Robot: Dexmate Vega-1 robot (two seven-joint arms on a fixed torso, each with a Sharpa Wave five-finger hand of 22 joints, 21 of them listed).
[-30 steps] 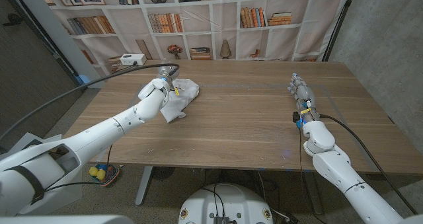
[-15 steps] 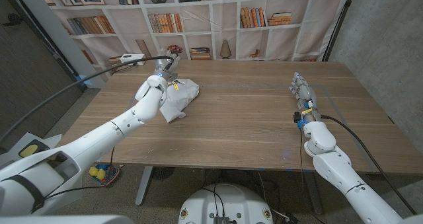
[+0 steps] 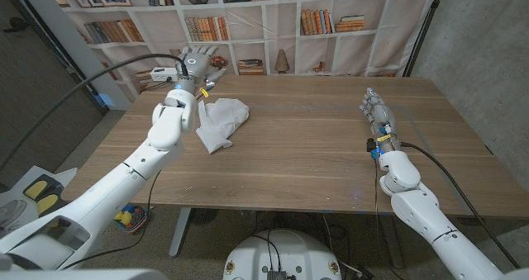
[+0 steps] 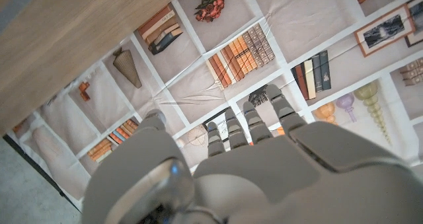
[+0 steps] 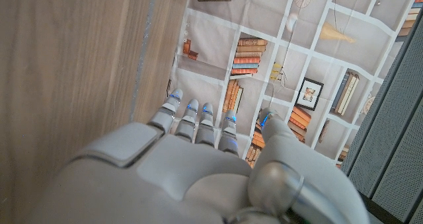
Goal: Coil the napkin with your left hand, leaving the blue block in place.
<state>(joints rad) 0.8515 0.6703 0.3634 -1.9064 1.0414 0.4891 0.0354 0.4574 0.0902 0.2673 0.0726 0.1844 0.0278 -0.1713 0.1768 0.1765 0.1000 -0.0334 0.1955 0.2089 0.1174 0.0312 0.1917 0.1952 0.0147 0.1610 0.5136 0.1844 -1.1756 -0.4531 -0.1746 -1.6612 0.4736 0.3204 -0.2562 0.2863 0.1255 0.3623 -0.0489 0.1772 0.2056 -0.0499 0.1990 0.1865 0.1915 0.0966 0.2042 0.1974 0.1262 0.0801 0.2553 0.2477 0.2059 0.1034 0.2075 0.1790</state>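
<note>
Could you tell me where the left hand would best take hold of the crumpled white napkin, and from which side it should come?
Probably the narrow tail of the napkin that points toward the robot. It is a thin, loose corner, easier to pinch than the bunched far end. The left hand is raised, open and empty, near the table's far-left edge, so coming down from above on the napkin's left side looks shortest.

Both arms were glossy white with rounded shells and dark seams at the joints. A black cable ran along each. The left hand and right hand were pale grey; the right fingertips carried small blue marks, with blue and yellow tags at the wrist.
</note>
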